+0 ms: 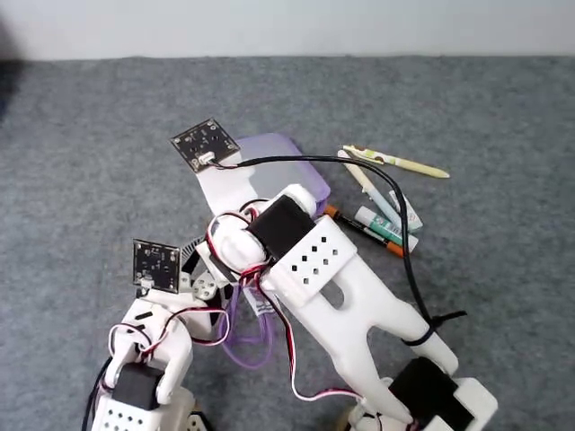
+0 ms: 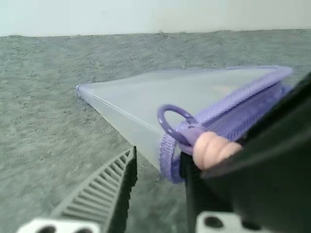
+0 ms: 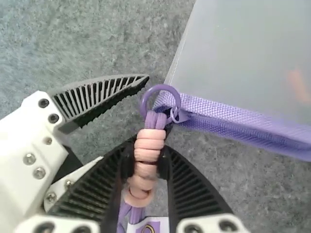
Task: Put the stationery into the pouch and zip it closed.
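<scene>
With the pens [image 1: 382, 202] lying on the desk [image 1: 90, 117] just right of the pouch [image 1: 269, 153], you seemed to be unzipping: right gripper [image 3: 146, 151] jaws pinched the pink zip cord [image 3: 146, 162], left gripper [image 2: 158, 158] jaws stood open about the pouch's zip-end corner, and next you needed a steady pull along the zip.

No legible text anywhere; purple print on white tag [image 3: 146, 227] unreadable.

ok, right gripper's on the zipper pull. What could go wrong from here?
1. Left gripper is open, not clamping the pouch; a tug by the right gripper on the pull cord may drag the pouch along.
2. Pens lie outside it; zipping now would shut them out.
</scene>
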`<action>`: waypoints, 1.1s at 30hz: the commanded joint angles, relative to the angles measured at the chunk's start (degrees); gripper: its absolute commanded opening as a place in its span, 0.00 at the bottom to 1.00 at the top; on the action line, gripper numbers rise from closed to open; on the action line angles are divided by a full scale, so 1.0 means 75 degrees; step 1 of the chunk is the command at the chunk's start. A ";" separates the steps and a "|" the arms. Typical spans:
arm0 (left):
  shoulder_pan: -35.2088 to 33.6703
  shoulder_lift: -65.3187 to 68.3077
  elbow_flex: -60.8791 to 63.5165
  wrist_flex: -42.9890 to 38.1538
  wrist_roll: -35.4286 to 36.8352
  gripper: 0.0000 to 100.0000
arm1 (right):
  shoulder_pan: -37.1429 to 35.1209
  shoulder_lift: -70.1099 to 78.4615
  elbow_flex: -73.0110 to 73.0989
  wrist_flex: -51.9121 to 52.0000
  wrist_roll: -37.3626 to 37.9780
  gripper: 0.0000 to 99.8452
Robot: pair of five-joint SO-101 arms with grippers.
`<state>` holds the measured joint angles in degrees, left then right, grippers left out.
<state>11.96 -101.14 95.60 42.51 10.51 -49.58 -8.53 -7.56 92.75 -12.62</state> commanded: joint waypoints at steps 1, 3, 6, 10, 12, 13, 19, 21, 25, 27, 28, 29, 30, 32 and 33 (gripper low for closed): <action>-0.0410 -0.0023 0.0053 -0.0762 -0.0023 0.14 | -0.0311 -0.0416 -0.0152 0.0369 0.0047 0.01; -0.0504 -0.0012 0.0123 -0.0985 -0.0023 0.11 | -0.0311 -0.0416 -0.0152 0.0381 0.0047 0.01; -0.0422 -0.0035 0.0123 -0.0996 -0.0047 0.06 | -0.0311 -0.0416 -0.0152 0.0381 0.0047 0.01; -0.0141 -0.0035 0.0123 -0.0996 -0.0047 0.05 | -0.0311 -0.0416 -0.0152 0.0381 0.0047 0.01; -0.0047 -0.0035 0.0123 -0.0996 -0.0047 0.05 | -0.0311 -0.0416 -0.0152 0.0393 0.0047 0.01; -0.0023 -0.0035 0.0123 -0.0996 -0.0047 0.05 | -0.0311 -0.0416 -0.0152 0.0393 0.0047 0.01; -0.0035 -0.0035 0.0123 -0.0996 -0.0070 0.01 | -0.0311 -0.0416 -0.0141 0.0557 0.0047 0.01; -0.0035 -0.0023 0.0123 -0.0973 -0.0070 0.01 | -0.0275 -0.0404 -0.0141 0.0862 0.0047 0.01; -0.0094 0.0000 0.0123 -0.0938 -0.0070 0.01 | 0.0147 -0.0416 -0.0141 0.1131 0.0047 0.01; -0.0094 -0.0012 0.0088 -0.0797 -0.0070 0.01 | 0.0545 -0.0416 -0.0141 0.1178 0.0070 0.01; -0.0094 -0.0023 0.0076 -0.0715 -0.0070 0.01 | 0.0744 -0.0416 -0.0141 0.1201 0.0082 0.01; -0.0094 -0.0023 0.0076 -0.0645 -0.0059 0.01 | 0.0932 -0.0428 -0.0141 0.1201 0.0082 0.01; -0.0094 -0.0023 0.0076 -0.0563 -0.0059 0.01 | 0.1119 -0.0428 -0.0141 0.1213 0.0082 0.01; -0.0094 -0.0023 0.0076 -0.0363 -0.0059 0.01 | 0.1448 -0.0533 -0.0141 0.1295 0.0094 0.01; -0.0105 -0.0023 0.0076 -0.0293 -0.0059 0.01 | 0.1612 -0.0615 -0.0129 0.1295 0.0105 0.01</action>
<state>11.16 -101.05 97.19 38.99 10.51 -41.49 -8.97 -7.65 100.13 -12.53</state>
